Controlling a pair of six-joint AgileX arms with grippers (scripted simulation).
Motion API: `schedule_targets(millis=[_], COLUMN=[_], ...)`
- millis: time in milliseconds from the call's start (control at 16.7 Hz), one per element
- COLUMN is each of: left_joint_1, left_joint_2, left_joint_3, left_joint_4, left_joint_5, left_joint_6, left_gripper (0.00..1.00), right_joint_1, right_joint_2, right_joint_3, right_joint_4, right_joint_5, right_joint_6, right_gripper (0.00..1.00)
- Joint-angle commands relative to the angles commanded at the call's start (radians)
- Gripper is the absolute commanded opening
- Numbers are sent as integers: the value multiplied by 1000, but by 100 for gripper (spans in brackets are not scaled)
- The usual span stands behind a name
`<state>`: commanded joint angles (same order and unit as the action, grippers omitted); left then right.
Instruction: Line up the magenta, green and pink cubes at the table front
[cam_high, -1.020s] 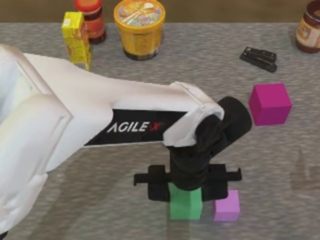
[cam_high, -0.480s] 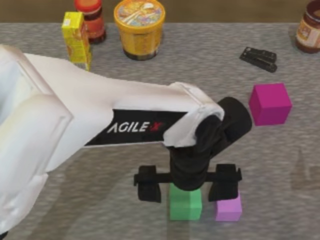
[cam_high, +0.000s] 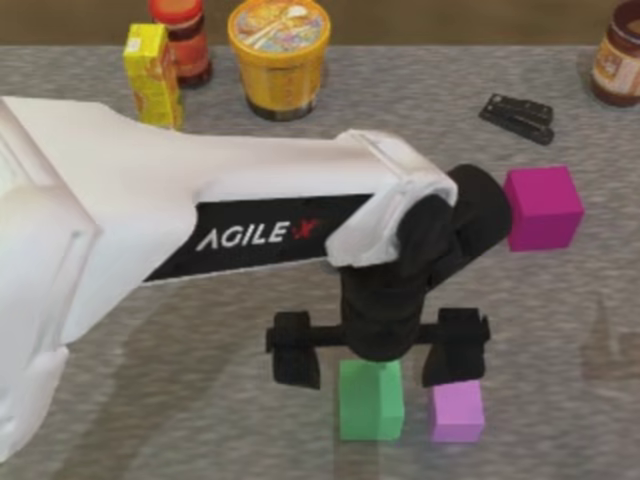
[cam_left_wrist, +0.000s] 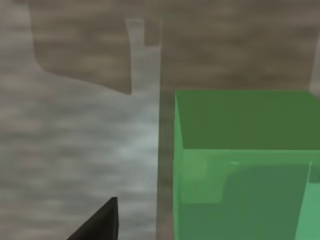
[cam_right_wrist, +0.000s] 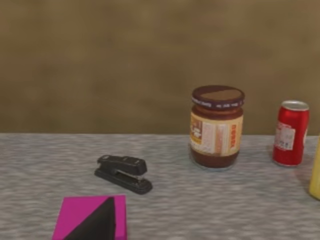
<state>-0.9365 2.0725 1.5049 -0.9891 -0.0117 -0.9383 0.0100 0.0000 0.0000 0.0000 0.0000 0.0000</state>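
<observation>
Grey, speckled, carpet-like bench (cam_high: 560, 320) carries your three cubes; take the mid-sized bright green matte cube (cam_high: 371, 400) as your landmark at the front. Your left tool (cam_high: 378, 352) hovers just above it, jaws spread wide, gripping nothing. Just right of it sits the small lilac-pink cube (cam_high: 457, 411); the large deep magenta cube (cam_high: 543, 207) lies well behind and right. It looks rigid and light: pinch opposite flat side faces squarely.

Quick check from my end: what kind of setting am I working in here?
Probably a rendered tabletop test scene, not a real room. A grey carpet-like table holds plain coloured cubes, green and magenta, among assorted goods: a jar, a stapler, a red can. Behind is only a blank brown backdrop.
</observation>
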Motion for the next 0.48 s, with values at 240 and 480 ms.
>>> schedule_targets(millis=[240, 480], left_joint_1=[9, 5], left_joint_2=[-47, -48], left_joint_3=[77, 79], left_joint_4=[-125, -129], left_joint_5=[0, 0], left_joint_6=[-1, 0], left_gripper=[100, 100], right_joint_1=[0, 0], right_joint_2=[0, 0], right_joint_3=[0, 0], right_joint_4=[0, 0], right_joint_5=[0, 0], right_joint_6=[0, 0], right_gripper=[100, 100])
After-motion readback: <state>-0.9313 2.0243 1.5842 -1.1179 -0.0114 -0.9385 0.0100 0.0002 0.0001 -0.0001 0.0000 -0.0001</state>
